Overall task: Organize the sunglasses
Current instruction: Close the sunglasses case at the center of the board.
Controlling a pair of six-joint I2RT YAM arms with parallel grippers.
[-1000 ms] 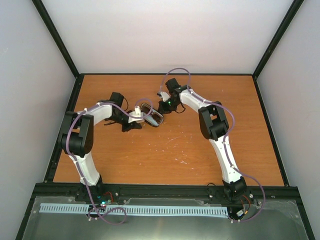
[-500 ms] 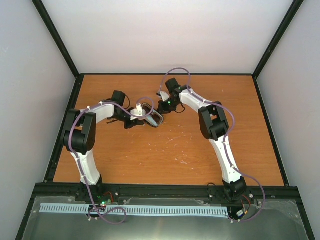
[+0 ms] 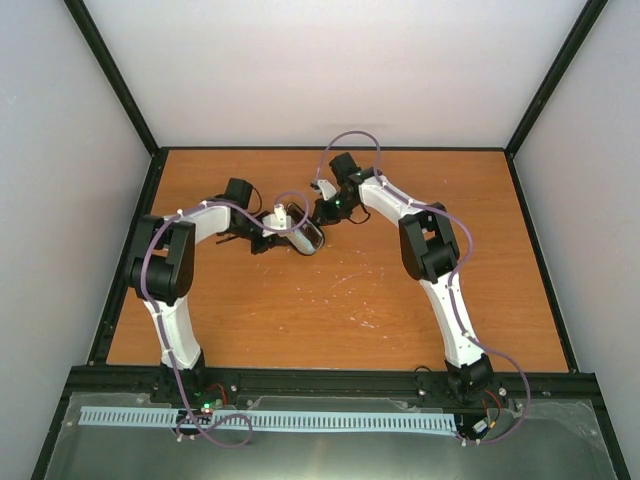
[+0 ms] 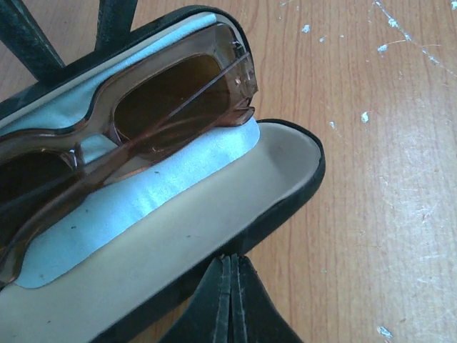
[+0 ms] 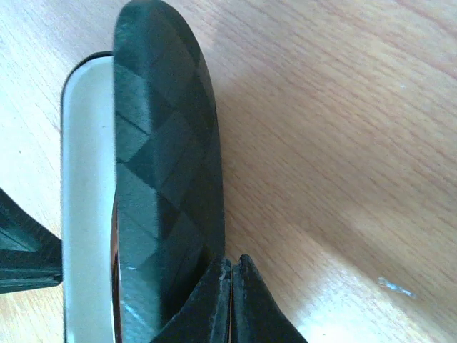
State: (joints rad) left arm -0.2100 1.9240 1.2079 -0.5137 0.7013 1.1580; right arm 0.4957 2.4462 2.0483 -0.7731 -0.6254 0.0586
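From above, the orange-brown wooden table carries a black oblong glasses case a little left of centre towards the far edge. Both arms bend inwards to it. The left gripper meets it from the left and the right gripper from the far right side; the fingers are too small here to tell how they stand. In the left wrist view the case lies open, its near half lined in a light cream colour. The sunglasses, a small pair with reddish-brown tinted lenses and a translucent brown frame, lie in the far half on a pale blue cloth that laps over onto the cream lining. The left gripper has its two black fingers pressed flat together with only a thin seam between them. Their tips sit against the outside of the near rim and nothing is visible between them. Two dark fingers of the other arm rise behind the far half. In the right wrist view the far half of the case stands on edge, showing a black diamond-patterned outer shell, with the cream lining of the other half to its left. The right gripper is likewise closed tight, fingertip to fingertip, touching the base of that shell. Whether either gripper pinches any of the case cannot be told.
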